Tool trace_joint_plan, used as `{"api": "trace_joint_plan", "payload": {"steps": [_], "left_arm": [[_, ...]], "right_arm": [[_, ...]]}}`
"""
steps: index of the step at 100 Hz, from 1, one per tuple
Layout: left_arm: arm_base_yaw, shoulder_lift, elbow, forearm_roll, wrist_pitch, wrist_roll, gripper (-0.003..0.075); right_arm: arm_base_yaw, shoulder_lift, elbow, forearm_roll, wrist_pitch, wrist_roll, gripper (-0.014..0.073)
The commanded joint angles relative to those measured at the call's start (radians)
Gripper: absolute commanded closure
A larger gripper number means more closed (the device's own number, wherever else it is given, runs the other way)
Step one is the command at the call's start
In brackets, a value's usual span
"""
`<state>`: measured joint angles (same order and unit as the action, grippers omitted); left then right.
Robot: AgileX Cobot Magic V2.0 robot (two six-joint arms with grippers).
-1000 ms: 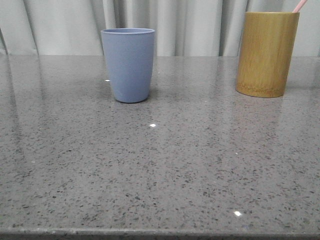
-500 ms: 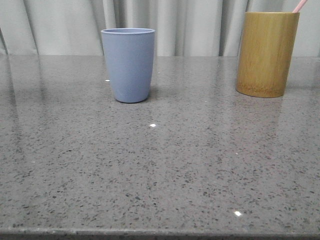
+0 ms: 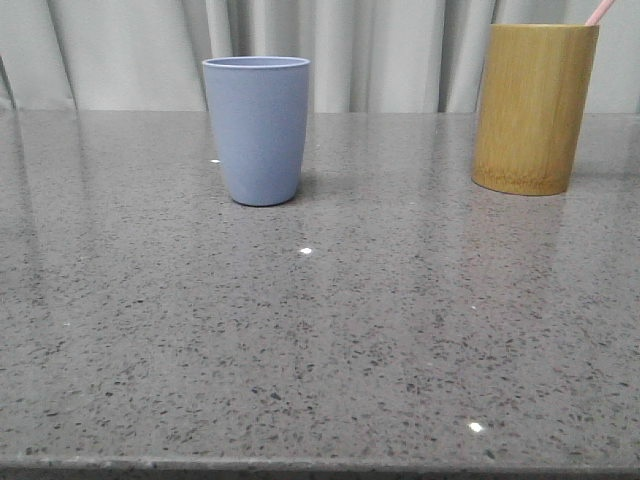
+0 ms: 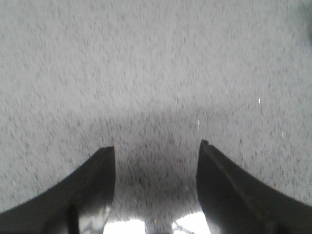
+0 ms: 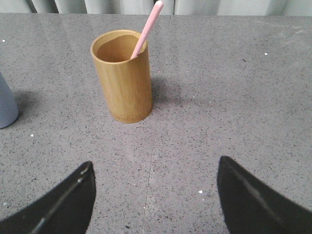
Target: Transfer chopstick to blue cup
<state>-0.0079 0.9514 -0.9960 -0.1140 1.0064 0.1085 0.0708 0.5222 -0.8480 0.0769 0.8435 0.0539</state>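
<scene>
The blue cup (image 3: 257, 129) stands upright at the table's back, left of centre; its edge also shows in the right wrist view (image 5: 7, 103). A pale pink chopstick (image 3: 599, 12) leans out of the tall bamboo holder (image 3: 533, 108) at the back right; in the right wrist view the chopstick (image 5: 147, 28) rests against the holder's (image 5: 123, 78) rim. My right gripper (image 5: 155, 165) is open and empty, short of the holder. My left gripper (image 4: 156, 148) is open and empty, close over bare tabletop. Neither gripper shows in the front view.
The grey speckled stone table (image 3: 320, 330) runs to a front edge at the bottom of the front view. A pale curtain (image 3: 380, 50) hangs behind the table.
Cup, holder and chopstick stand as before. Faint reflections on the table's left side have shifted slightly.
</scene>
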Motion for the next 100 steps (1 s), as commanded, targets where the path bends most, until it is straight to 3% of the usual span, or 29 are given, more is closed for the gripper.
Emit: {"api": "trace_joint_plan", "payload": {"steps": [1,37,66,100], "left_arm": [[0.004,-0.071,0.046,-0.017,-0.081,-0.02,0.0348],[0.004,-0.152,0.111,-0.017,-0.096,-0.02,0.0352],[0.004,-0.152,0.111,-0.017,-0.096,-0.02,0.0352],[0.004,-0.152,0.111,-0.017,-0.096,-0.02,0.0352]], "right_arm": [[-0.002,0.013,-0.032,0.002,-0.078,-0.003,0.0063],[-0.002,0.013,-0.032,0.011,-0.107,-0.003,0.0063],[-0.001,0.078,-0.032,0.104,-0.344,-0.004,0.0064],[0.002,0.276,-0.018,0.107,-0.579,-0.022,0.0064]]}}
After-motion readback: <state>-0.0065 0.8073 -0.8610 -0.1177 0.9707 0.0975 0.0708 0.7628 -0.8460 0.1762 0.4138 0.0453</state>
